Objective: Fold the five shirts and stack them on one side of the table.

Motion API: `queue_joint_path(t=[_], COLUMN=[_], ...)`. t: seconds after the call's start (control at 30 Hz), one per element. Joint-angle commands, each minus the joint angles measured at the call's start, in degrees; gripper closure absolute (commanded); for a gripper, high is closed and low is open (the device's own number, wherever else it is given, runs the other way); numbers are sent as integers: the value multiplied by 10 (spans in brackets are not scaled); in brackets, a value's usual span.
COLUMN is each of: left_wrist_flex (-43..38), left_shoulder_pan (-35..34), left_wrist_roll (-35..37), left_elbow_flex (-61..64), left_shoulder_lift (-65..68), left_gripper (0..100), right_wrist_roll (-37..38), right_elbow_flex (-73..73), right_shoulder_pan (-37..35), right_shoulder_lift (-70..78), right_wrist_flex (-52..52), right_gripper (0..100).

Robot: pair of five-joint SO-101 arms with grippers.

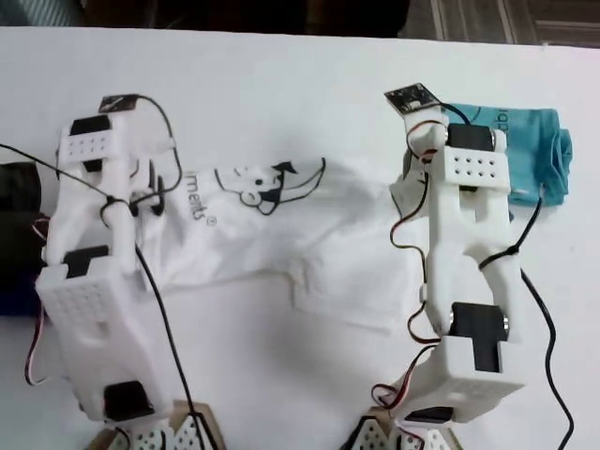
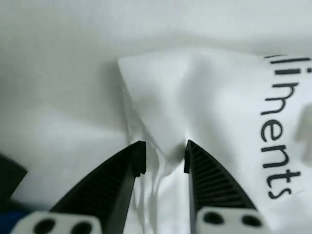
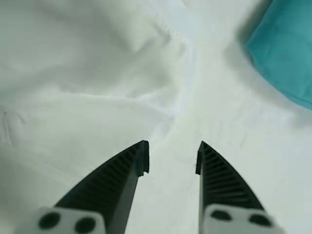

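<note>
A white shirt (image 1: 309, 234) with dark print lies spread and creased across the middle of the table, between the two arms. My left gripper (image 2: 165, 157) is low over the shirt's left end, open, with a raised fold of the white shirt (image 2: 195, 97) between its fingers, next to the lettering. My right gripper (image 3: 172, 158) stands open just above the white shirt (image 3: 73, 73) at its right end, nothing between the fingers. A folded teal shirt (image 1: 534, 141) lies at the back right, partly hidden by the right arm; the same teal shirt (image 3: 287, 53) lies just past the right gripper.
Dark and blue cloth (image 1: 14, 234) lies at the table's left edge, beside the left arm. The white table (image 1: 281, 66) is bare along the back. Cables hang from both arms.
</note>
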Motion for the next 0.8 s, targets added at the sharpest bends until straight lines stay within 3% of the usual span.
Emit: queue_joint_path(t=[0.0,0.37,0.53,0.77], left_wrist_flex=[6,1,4,1], left_shoulder_pan=[-16,-11,-6,11], left_wrist_roll=[3,2,-25,-25], left_elbow_flex=[-24,-23,-27,-28], left_shoulder_lift=[-40,-38,-22,-23], left_gripper=[845,849,932,943], right_wrist_roll=[0,0,0,0], right_elbow_flex=[-3,-2,-2,-1], right_shoulder_pan=[-6,-6,-6,-6], right_shoulder_lift=[-37,-37,-37,-37], right_wrist_flex=[-4,-4,-4,-4], right_gripper=[837,837,837,837])
